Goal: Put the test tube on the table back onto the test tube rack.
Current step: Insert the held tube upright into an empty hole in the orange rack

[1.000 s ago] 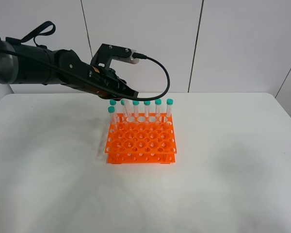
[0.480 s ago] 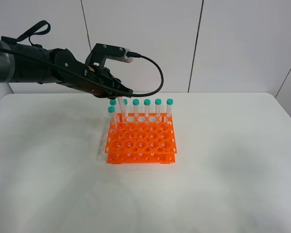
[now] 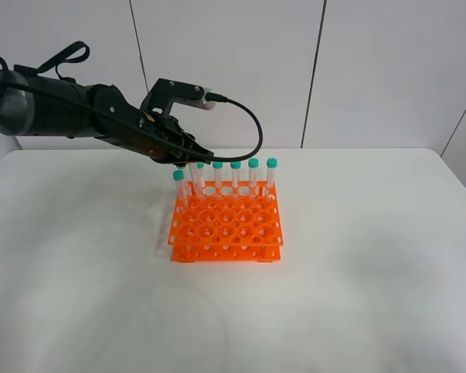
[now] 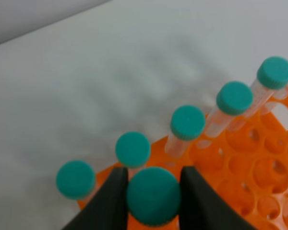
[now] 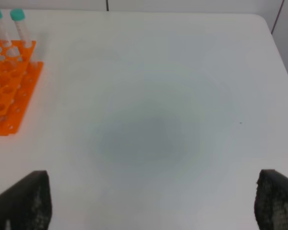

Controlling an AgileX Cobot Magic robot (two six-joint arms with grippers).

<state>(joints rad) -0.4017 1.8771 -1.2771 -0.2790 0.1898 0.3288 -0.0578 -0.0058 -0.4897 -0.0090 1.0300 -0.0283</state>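
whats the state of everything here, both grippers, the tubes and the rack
held tube: capped, upright, at a back corner of the rack; seated or not, cannot tell
left gripper: shut on the held tube's cap
other tubes: capped, upright in rack holes
rack: standing on the table, most holes empty
right gripper: open, empty

neighbouring tubes point(image 4: 133, 149) tight beside tool point(image 4: 152, 199)
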